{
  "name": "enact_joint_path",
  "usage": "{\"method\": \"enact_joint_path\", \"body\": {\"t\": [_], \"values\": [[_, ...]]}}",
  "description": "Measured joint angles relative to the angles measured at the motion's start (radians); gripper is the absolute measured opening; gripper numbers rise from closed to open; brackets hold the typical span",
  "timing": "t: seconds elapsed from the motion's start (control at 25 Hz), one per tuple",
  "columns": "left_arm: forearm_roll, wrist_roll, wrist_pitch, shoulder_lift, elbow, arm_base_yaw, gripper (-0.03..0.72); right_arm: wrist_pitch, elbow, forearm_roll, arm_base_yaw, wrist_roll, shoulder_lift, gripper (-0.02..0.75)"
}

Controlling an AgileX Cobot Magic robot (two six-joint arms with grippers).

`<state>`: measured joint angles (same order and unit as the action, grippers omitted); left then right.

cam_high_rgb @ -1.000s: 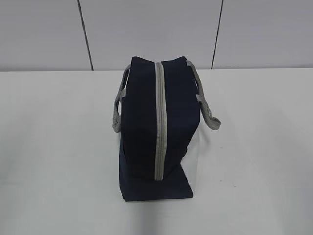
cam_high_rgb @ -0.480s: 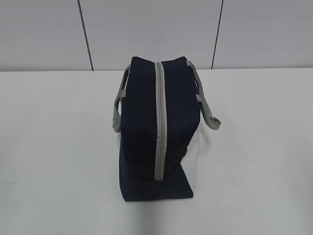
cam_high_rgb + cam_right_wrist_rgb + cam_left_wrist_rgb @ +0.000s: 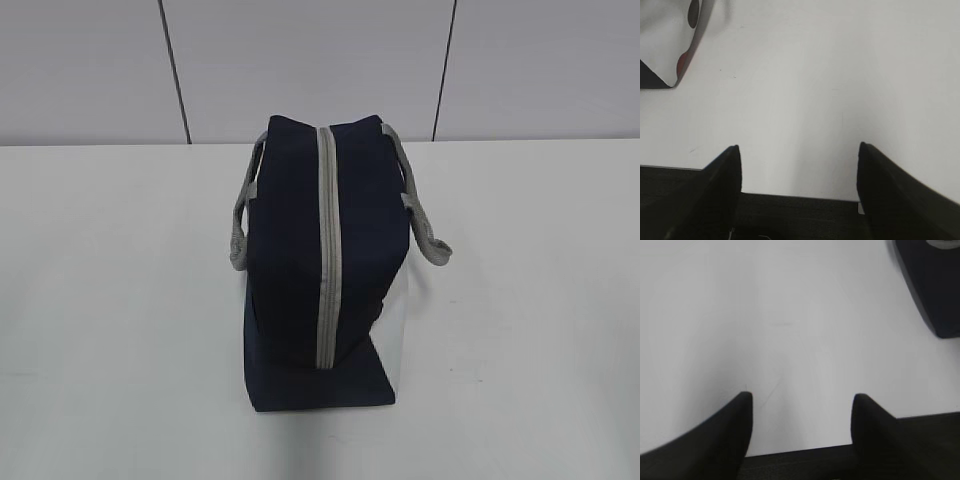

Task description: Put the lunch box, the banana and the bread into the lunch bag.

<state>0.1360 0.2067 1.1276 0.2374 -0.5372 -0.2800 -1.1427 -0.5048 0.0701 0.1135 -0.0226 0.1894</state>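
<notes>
We see the lunch bag [image 3: 320, 270] standing alone in the middle of the worktop [image 3: 120, 300], its grey zipper [image 3: 328, 250] running near to far and apparently drawn closed, with a handle [image 3: 238, 215] drooping on each side. The lunch box, the banana and the bread show in no view, so we judge they already sit inside, or cannot say otherwise. Our left pincer [image 3: 800, 412] hovers well above bare worktop near the front edge, jaws well apart and holding nothing, the bag's dark corner far to its right. Our right pincer [image 3: 797, 170] likewise stands wide and empty, the bag's white panel [image 3: 662, 35] at its far left. Open room lies on both sides of the bag.
</notes>
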Motion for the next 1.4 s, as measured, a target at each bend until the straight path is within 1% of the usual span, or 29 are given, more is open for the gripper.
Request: {"method": "enact_joint_path", "body": {"t": [0.48,0.6,0.88,1.08,1.2,1.4], "values": [[-0.020,0.001,-0.006,0.000,0.000,0.006,0.434,0.000,0.000,0.000,0.000,-0.002,-0.002,0.531],[-0.022,0.001,-0.007,-0.013,0.000,0.045,0.434,0.000,0.000,0.000,0.000,-0.002,-0.002,0.531],[-0.022,0.001,-0.006,-0.141,0.000,0.198,0.434,0.000,0.001,0.000,0.000,-0.002,-0.002,0.531],[-0.022,0.001,-0.002,-0.251,0.000,0.276,0.434,0.002,0.001,0.000,0.000,-0.002,-0.002,0.531],[-0.023,0.001,0.001,-0.253,0.000,0.290,0.434,0.002,0.002,0.000,0.000,-0.002,-0.028,0.531],[-0.023,0.001,0.001,-0.253,0.000,0.290,0.434,0.002,0.002,0.000,0.000,-0.002,-0.140,0.531]]}}
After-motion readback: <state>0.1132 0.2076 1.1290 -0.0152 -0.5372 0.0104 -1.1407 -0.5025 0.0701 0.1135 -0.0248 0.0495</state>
